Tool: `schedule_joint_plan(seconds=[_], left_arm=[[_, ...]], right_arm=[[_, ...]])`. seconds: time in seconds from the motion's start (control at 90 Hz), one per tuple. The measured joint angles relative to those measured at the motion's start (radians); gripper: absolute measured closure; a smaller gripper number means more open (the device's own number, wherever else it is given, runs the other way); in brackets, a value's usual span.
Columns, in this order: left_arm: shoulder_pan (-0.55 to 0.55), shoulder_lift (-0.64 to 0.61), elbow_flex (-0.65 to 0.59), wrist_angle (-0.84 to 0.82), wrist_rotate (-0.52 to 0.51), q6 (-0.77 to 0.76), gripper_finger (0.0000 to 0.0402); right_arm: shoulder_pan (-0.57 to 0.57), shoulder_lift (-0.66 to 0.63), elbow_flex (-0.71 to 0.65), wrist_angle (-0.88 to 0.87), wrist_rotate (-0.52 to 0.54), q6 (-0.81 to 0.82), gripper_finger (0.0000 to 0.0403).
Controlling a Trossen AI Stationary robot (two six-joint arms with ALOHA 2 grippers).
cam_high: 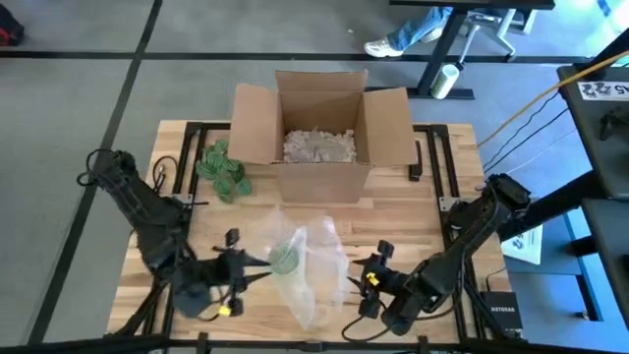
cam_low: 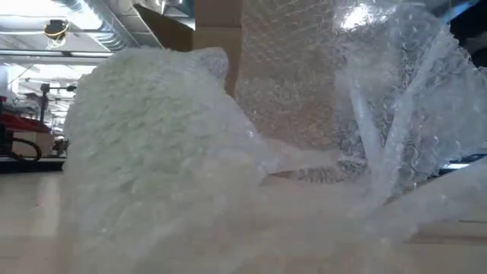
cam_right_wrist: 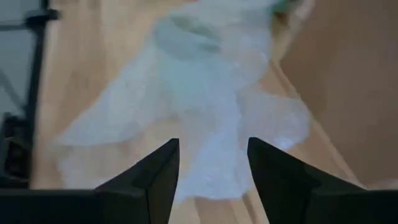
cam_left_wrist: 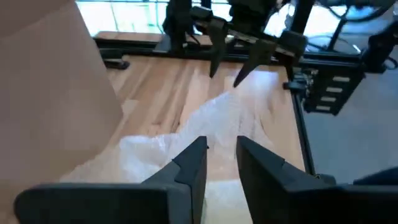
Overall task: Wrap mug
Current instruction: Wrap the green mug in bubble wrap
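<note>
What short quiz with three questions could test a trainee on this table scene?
1. True or false: the mug stands inside the box.
2. What covers the mug? A) bubble wrap B) a towel C) a lid
3. Which hand is nearer the green plant?

Key:
1. False: it lies on the table, in front of the box.
2. A: bubble wrap.
3. The left hand; the right hand is across the wrap, open.

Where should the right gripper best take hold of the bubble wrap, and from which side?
Probably at the loose edge of the bubble wrap nearest the right gripper, coming in low from the right. The sheet there stands up off the table in a crumpled fold, away from the mug, so open fingers can likely pinch it.
</note>
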Motion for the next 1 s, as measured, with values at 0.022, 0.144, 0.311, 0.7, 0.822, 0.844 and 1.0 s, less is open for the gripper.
schedule_joint_plan(seconds=[0.022,0.144,0.311,0.7,0.822,0.844,1.0], left_arm=[[-0.013,0.001,-0.012,-0.002,-0.019,-0.022,0.0331],[-0.072,0.002,-0.085,-0.003,-0.106,-0.161,0.0331],[-0.129,0.002,-0.204,-0.004,-0.155,-0.377,0.0331],[-0.213,0.002,-0.412,0.003,-0.2,-0.797,0.0332],[-0.224,0.011,-0.44,0.018,-0.2,-0.861,0.0332],[-0.225,0.012,-0.445,0.03,-0.201,-0.862,0.0332],[-0.231,0.03,-0.453,0.084,-0.198,-0.85,0.0332]], right_arm=[[-0.008,0.0,0.008,0.011,-0.02,-0.021,0.0226],[-0.048,0.008,0.049,0.045,-0.117,-0.092,0.0226],[-0.084,0.076,0.11,0.03,-0.183,-0.173,0.0226],[-0.156,0.272,0.324,-0.23,-0.19,-0.163,0.0328],[-0.171,0.269,0.335,-0.25,-0.087,-0.102,0.0392],[-0.171,0.264,0.335,-0.255,-0.064,-0.082,0.0391],[-0.176,0.236,0.335,-0.28,0.106,0.078,0.0401]])
